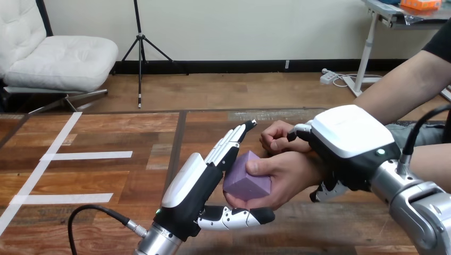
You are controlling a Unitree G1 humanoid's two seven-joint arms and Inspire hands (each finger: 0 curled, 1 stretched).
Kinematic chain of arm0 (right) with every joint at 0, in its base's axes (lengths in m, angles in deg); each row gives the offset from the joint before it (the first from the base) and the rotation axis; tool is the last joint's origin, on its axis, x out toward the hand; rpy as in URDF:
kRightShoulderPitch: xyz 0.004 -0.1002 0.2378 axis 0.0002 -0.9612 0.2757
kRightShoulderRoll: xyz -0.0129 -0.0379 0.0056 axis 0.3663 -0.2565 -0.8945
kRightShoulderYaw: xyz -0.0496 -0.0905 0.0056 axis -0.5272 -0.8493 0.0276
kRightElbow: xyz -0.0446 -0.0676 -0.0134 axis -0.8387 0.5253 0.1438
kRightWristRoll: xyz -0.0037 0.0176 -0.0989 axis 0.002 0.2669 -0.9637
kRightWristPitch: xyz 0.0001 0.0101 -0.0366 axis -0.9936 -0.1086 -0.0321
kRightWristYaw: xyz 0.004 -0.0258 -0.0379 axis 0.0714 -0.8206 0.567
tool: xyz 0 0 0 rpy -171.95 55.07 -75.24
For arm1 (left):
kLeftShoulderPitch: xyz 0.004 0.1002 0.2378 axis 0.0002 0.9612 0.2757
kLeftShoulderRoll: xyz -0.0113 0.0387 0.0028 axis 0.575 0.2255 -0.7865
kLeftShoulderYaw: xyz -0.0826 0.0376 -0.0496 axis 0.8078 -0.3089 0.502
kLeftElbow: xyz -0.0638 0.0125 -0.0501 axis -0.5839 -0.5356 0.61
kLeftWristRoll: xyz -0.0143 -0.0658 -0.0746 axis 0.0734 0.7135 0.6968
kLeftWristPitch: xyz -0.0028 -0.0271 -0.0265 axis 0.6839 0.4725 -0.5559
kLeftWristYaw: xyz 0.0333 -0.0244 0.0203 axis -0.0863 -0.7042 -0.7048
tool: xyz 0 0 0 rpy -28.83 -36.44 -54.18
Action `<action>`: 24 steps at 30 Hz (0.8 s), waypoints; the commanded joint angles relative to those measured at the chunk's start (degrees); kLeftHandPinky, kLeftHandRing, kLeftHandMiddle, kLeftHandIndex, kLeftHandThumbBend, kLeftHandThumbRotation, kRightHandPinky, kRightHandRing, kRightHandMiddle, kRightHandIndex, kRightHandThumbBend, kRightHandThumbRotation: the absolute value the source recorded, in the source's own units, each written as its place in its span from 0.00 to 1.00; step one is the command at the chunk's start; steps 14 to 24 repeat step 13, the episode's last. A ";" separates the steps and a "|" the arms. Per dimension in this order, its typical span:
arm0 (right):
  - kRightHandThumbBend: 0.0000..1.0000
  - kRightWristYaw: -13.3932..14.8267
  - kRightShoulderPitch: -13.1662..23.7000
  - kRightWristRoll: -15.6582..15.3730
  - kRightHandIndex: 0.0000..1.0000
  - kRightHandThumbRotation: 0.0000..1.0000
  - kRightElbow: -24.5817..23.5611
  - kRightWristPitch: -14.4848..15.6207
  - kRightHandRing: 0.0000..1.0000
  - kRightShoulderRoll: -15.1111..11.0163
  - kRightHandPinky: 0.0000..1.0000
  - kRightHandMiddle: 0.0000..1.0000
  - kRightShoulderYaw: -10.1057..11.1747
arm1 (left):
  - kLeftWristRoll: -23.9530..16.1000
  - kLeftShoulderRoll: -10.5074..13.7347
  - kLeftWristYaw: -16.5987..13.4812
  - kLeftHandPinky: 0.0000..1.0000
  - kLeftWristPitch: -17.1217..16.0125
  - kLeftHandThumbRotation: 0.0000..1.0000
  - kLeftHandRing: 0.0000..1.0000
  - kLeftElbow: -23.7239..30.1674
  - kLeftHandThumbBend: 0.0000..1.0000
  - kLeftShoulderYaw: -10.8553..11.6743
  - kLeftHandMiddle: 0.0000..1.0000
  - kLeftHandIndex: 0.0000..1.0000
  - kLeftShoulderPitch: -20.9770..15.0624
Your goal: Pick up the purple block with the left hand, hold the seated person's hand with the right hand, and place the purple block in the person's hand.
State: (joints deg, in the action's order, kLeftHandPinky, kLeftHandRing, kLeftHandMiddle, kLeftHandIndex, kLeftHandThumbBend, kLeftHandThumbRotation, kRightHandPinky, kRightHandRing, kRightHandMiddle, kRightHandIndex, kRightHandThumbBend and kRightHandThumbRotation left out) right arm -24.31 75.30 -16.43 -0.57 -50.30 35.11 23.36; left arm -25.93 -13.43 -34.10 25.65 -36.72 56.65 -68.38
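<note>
Left hand [205, 178]: fingers straight, thumb stretched out beneath the person's hand [290, 175]. The purple block [245, 179] lies just palm-side of these fingers, touching or nearly so, cupped in the person's hand with the person's thumb over its top edge. Beyond it, the right hand [348, 143] curls round the person's wrist [311, 167]. The left hand is the nearer to the block; withdrawal would run away from it.

You have the purple block [245, 180], a plain cube sitting tilted, resting in the person's hand [291, 178], thumb pressed on its upper edge and fingers cupped beneath it.
</note>
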 commanded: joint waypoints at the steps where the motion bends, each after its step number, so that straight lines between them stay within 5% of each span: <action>1: 0.84 2.71 0.56 0.86 0.78 0.05 -1.71 -0.60 0.74 0.02 0.63 0.79 1.77 | 0.24 0.81 -0.98 1.00 -0.77 0.75 1.00 1.41 0.94 -0.15 1.00 1.00 -3.08; 13: 0.83 6.07 -3.26 4.72 0.76 0.05 -4.35 -2.35 0.74 0.84 0.63 0.78 4.21 | 1.80 0.53 -0.71 1.00 -1.55 0.74 1.00 0.86 0.95 0.18 1.00 1.00 -2.56; 24: 0.83 6.07 -3.26 4.72 0.76 0.05 -4.35 -2.35 0.74 0.84 0.63 0.78 4.21 | 1.80 0.53 -0.71 1.00 -1.55 0.74 1.00 0.86 0.95 0.18 1.00 1.00 -2.56</action>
